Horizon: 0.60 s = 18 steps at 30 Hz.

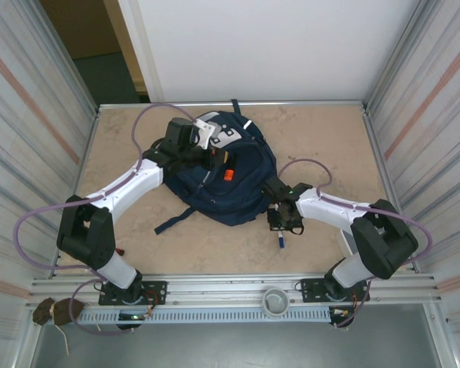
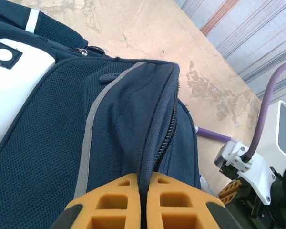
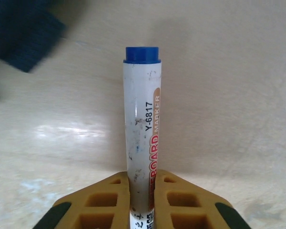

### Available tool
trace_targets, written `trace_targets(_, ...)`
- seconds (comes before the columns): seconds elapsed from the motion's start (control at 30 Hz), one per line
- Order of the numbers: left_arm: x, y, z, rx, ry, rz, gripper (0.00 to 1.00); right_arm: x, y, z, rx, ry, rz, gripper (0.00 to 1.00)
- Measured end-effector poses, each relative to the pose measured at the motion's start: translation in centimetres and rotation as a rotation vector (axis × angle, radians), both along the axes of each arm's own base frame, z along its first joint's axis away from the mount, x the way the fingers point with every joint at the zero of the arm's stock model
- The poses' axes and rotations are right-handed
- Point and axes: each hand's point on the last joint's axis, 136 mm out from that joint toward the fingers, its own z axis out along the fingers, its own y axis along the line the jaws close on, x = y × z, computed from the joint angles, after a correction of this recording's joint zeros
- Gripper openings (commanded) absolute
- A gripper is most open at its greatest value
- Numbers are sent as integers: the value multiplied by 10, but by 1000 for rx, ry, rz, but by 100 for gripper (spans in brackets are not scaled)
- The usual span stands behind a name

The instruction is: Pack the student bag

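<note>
The student bag is a large navy backpack lying at the table's middle, with a white patch and grey stripe in the left wrist view. My left gripper is shut on a fold of the bag's fabric beside the zipper; from above the left gripper sits over the bag's upper part. My right gripper is shut on a white board marker with a blue cap. It hovers just right of the bag, and the marker points level toward the table's front.
A small orange object shows at the bag's opening. A dark strap trails to the bag's front left. Striped, curtain-like walls close in both sides. The right arm lies close to the bag's right side.
</note>
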Motion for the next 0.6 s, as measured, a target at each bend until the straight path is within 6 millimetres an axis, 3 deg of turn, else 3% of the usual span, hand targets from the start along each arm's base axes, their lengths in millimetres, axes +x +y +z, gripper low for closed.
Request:
trace_targets(0.17,0,0,0,0,0,0,0,19,23,47,164,-105,-5,10)
trace_targets(0.33,-1,-1,0,-5,5,-4,0,61,66,111,479,-245,-69,11)
trace_targets(0.47,-1,-1,1,-8,9,-1,0,102,99,134,647,-288,-146,14)
trace_targets(0.6,0,-1,2,-14,14,3,0,144,131,127,768,-279,-253,25)
